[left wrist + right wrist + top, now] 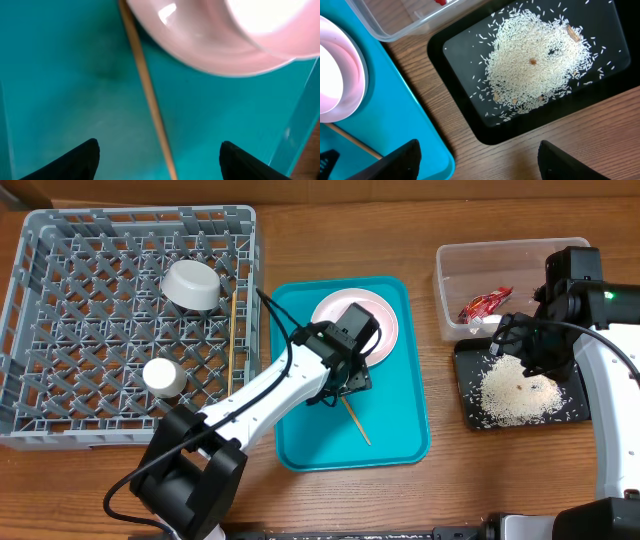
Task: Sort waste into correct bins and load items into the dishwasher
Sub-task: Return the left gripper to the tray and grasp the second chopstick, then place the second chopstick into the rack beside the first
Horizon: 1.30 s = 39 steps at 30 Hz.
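My left gripper (pixel 345 385) (pixel 159 150) is open, low over the teal tray (pixel 395 430), with a wooden chopstick (pixel 150 100) (pixel 356 422) lying between its fingers. The pinkish-white bowl (pixel 355 320) (pixel 220 45) sits on the tray just beyond it. I cannot make out the white plate separately. My right gripper (pixel 532 352) (pixel 477 150) is open and empty above the black tray (pixel 570 415) (pixel 465 125), which holds the heap of rice (pixel 515 390) (pixel 540 60). The red wrapper (pixel 485 303) lies in the clear tub (pixel 450 260). The grey bowl (pixel 190 283), the white cup (pixel 163 377) and a second chopstick (pixel 233 340) are in the dish rack (pixel 40 430).
The teal tray's corner (pixel 395 115) lies close to the left of the black tray, with a strip of wooden table (pixel 445 380) between them. The clear tub (pixel 395 20) stands directly behind the black tray. The left arm (pixel 250 405) reaches across the rack's right edge.
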Each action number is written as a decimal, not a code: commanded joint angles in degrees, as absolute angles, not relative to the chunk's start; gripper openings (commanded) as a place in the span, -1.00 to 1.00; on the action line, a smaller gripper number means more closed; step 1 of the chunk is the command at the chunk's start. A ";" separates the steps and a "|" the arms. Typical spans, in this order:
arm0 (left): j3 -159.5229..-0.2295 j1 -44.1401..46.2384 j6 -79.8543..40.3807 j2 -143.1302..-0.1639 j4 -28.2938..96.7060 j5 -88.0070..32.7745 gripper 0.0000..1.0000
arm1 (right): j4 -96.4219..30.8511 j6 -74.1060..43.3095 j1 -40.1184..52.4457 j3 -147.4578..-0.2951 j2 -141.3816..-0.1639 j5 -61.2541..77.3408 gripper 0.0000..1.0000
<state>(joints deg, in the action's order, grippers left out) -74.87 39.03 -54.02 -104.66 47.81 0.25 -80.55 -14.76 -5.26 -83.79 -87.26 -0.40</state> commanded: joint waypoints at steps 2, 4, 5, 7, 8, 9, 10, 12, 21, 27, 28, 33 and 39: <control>-70.67 39.38 -55.57 -106.06 43.42 3.55 0.59 | -80.27 -14.59 -5.54 -84.40 -86.78 -0.97 0.54; -70.06 39.40 -55.68 -107.13 42.59 3.57 0.60 | -80.27 -14.61 -5.54 -84.40 -86.78 -0.97 0.54; -69.95 39.40 -55.83 -107.85 42.48 3.53 0.61 | -80.27 -14.59 -5.54 -84.40 -86.78 -0.99 0.54; -69.91 39.42 -55.77 -109.78 42.11 3.38 0.63 | -80.27 -14.59 -5.54 -84.40 -86.78 -0.97 0.54; -69.91 39.40 -55.77 -110.89 41.91 3.31 0.64 | -80.27 -14.59 -5.54 -84.40 -86.78 -0.99 0.54; -69.91 39.40 -55.75 -111.81 41.69 2.87 0.64 | -80.27 -14.59 -5.54 -84.40 -86.78 -0.97 0.54; -69.91 39.40 -55.75 -112.53 41.69 2.31 0.64 | -80.27 -14.59 -5.54 -84.40 -86.78 -0.97 0.54; -69.91 39.33 -55.77 -113.56 41.45 0.43 0.55 | -80.27 -14.59 -5.54 -84.40 -86.78 -0.99 0.54; -69.91 39.33 -55.72 -113.56 42.00 -0.67 -0.80 | -80.27 -14.59 -5.54 -84.40 -86.78 -0.99 0.54; -70.13 38.65 -55.77 -113.25 44.36 -3.73 -0.92 | -80.29 -14.59 -5.54 -84.40 -86.78 -0.99 0.54; -70.26 38.44 -55.77 -113.06 44.88 -3.97 -0.92 | -80.29 -14.59 -5.54 -84.40 -86.78 -0.99 0.54; -70.37 36.16 -55.75 -110.06 47.40 -3.55 -0.92 | -80.31 -14.59 -5.54 -84.40 -86.78 -0.99 0.54; -70.91 32.38 -49.45 -102.17 48.18 0.69 -0.92 | -80.31 -14.59 -5.54 -84.40 -86.78 -0.99 0.54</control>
<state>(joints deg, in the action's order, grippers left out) -70.67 34.46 -54.48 -108.49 48.23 -2.28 -80.58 -14.76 -5.26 -83.79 -87.26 -0.45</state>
